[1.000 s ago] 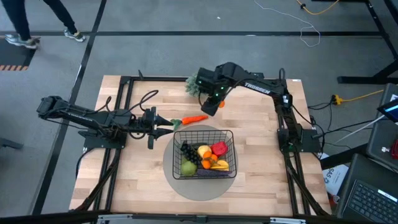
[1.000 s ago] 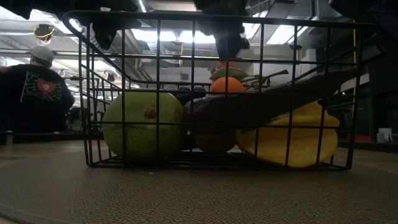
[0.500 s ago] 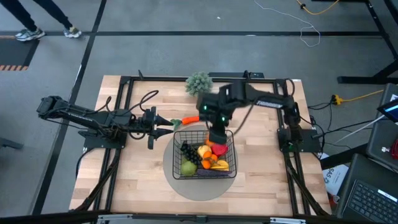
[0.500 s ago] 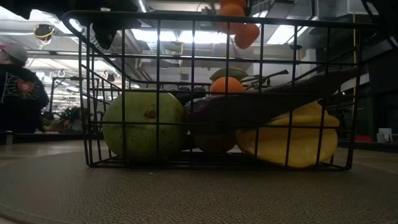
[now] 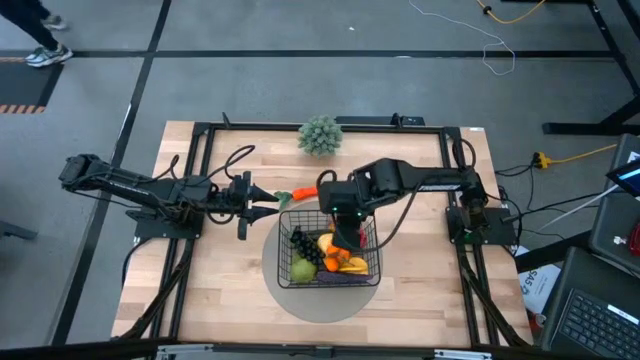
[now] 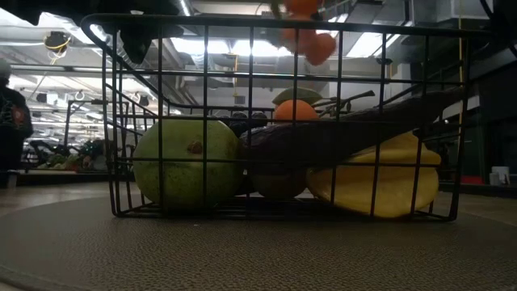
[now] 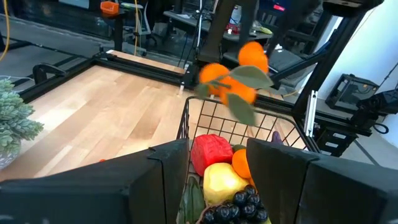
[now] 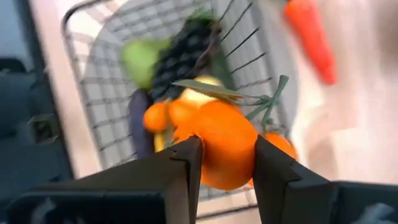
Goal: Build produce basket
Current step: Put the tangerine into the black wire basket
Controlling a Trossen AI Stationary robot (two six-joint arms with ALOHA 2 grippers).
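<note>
**Oranges held over a filled basket**

Wooden tabletop (image 5: 230,290) inside a black frame, grey floor around it, a desk with a laptop (image 5: 600,322) at the right edge. At the table's near centre a round grey mat (image 5: 300,297) carries the black wire basket (image 5: 370,218), its long axis running left to right. It holds a green pear (image 5: 303,270) and dark grapes (image 5: 302,247) at the left, a lemon (image 5: 328,243) in the middle, a red pepper (image 7: 211,153), a banana (image 6: 376,182) and a purple eggplant (image 6: 355,129) lying lengthwise.

Right gripper (image 8: 225,163) hangs above the basket, fingers clamped on a cluster of oranges (image 8: 225,151) with green leaves. Left gripper (image 5: 270,205) sits just left of the basket, fingers parted and empty.

On the wood just beyond the basket's far-left corner lies a carrot (image 5: 302,193), long axis left to right, leafy end to the left. A spiky green ball plant (image 5: 320,134) stands at the far edge.
</note>
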